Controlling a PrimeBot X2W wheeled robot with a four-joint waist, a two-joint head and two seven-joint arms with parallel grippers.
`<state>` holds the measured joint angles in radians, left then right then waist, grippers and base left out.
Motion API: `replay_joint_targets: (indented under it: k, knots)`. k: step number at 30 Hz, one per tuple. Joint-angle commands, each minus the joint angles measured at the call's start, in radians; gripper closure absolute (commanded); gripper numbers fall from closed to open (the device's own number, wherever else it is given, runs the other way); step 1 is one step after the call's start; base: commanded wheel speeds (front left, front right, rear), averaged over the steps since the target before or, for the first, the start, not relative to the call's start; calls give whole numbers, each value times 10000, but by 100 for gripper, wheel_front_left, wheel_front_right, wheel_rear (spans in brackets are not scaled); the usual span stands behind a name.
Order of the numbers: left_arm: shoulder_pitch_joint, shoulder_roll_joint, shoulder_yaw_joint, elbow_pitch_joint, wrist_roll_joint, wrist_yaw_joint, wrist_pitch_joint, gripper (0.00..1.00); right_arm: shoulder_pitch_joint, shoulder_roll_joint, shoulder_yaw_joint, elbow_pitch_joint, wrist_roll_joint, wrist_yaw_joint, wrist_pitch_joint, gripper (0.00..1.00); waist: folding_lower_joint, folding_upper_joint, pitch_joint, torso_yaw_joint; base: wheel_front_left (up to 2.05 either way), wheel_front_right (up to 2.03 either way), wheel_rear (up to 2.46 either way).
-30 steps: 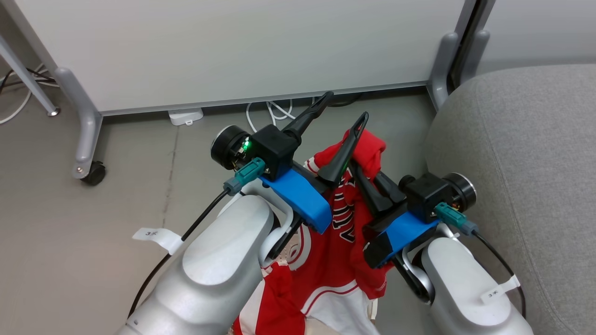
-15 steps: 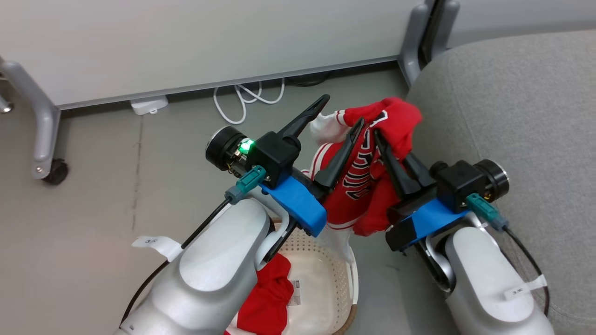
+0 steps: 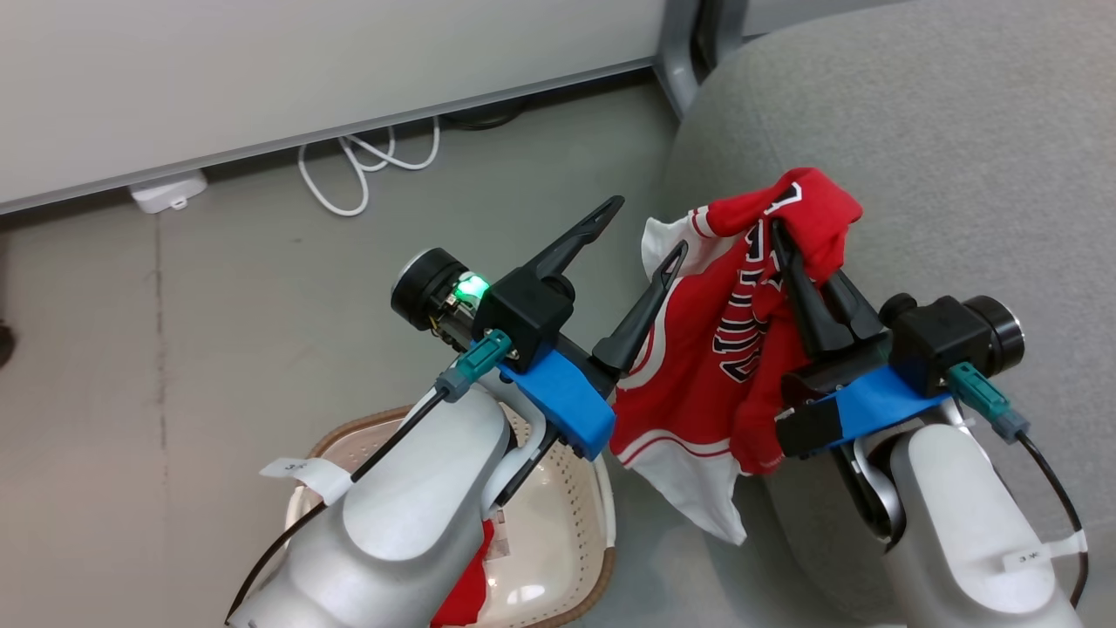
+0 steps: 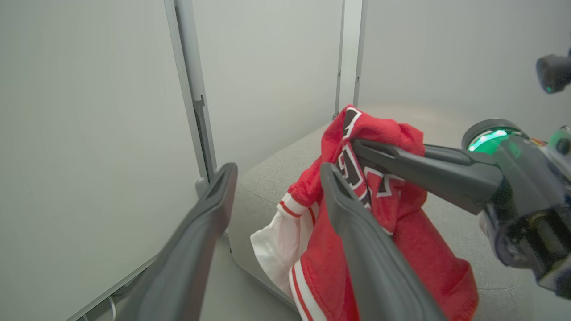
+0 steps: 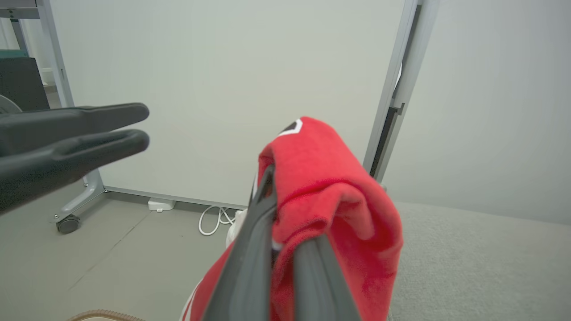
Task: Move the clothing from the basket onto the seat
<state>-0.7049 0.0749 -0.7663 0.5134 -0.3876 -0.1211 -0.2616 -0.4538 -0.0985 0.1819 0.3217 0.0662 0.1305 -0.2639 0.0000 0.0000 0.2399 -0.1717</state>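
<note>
Over the left edge of the seat (image 3: 915, 131), the right claw (image 3: 785, 240) is clenched on a bunched fold of the red jersey (image 3: 697, 384). The rest of the jersey, white trim and dark lettering, hangs from it. The top fold now lies against the grey upholstery in the head view, while the lower hem dangles beside the seat's front edge, above the floor (image 3: 218, 305).

The left claw (image 3: 647, 228) is released and grips nothing, its fingers spread wide. One finger sits just beside the hanging cloth.

A second ago the jersey hung between the two arms over the floor, well apart from the seat, and its tail trailed down out of the bottom of the head view. It is now clear of the basket (image 3: 567, 515) and has been carried to the seat's edge. The whole head view has also shifted: the partition (image 3: 261, 78) and white cable (image 3: 366, 166) sit further left, so the camera has turned toward the seat. The left claw was already spread wide then, and the right already pinched shut.

By my reading, the carry is nearly done. What remains is to bring the jersey fully over the cushion and let go. A second red garment (image 3: 466, 589) lies in the basket, partly hidden behind the left forearm, so the task looks about half finished.
</note>
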Motion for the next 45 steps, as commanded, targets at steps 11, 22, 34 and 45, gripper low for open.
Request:
replay_joint_targets:
  k: [11, 22, 34, 45]
  knots:
    - [45, -36, -346, 119, 142, -75, -50, 0, 775, 141, -790, -425, 115, 5, -10, 100, 0, 0, 231, -1155, 0, 0, 0]
    - [-51, -95, -536, 183, 87, -112, -50, 0, 1280, 261, -1316, -1091, 122, 5, -9, 100, 0, 0, 383, -1362, 0, 0, 0]
    - [-487, 41, -531, 177, 240, -84, -50, 0, -906, -245, -2303, -2159, 408, 5, -9, 100, 0, 0, 1178, -1188, 0, 0, 0]
    - [-1419, -15, -746, 263, 614, -87, -39, 0, -3797, -1828, -4092, -1929, 626, 3, -9, 100, 0, 0, 2909, -698, 0, 0, 0]
